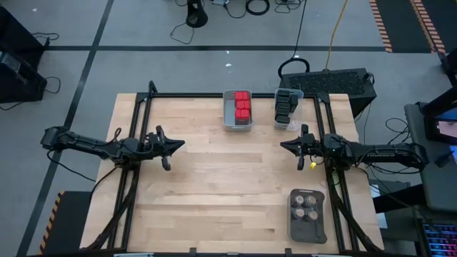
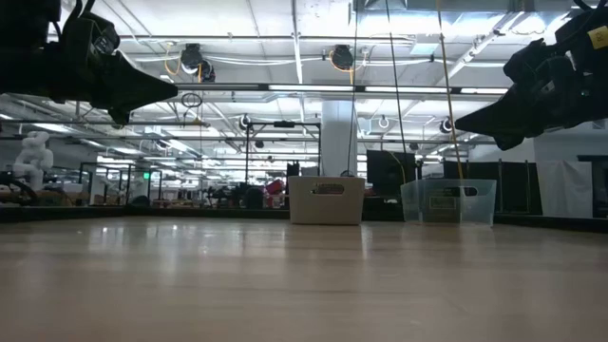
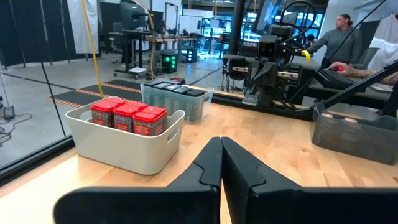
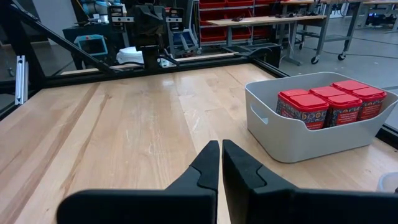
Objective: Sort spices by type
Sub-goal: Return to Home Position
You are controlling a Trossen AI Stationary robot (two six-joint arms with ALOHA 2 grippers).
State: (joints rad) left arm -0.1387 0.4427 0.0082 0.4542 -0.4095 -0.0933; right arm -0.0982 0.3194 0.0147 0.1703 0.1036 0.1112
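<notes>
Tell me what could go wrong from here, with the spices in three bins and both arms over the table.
The right gripper, shut, hangs close to the clear bin of black spices; a careless swing might knock it. The dark bin with the round jars sits near the edge of the table; a nudge could push it off. The left gripper, also shut, waits away from the bins.
</notes>
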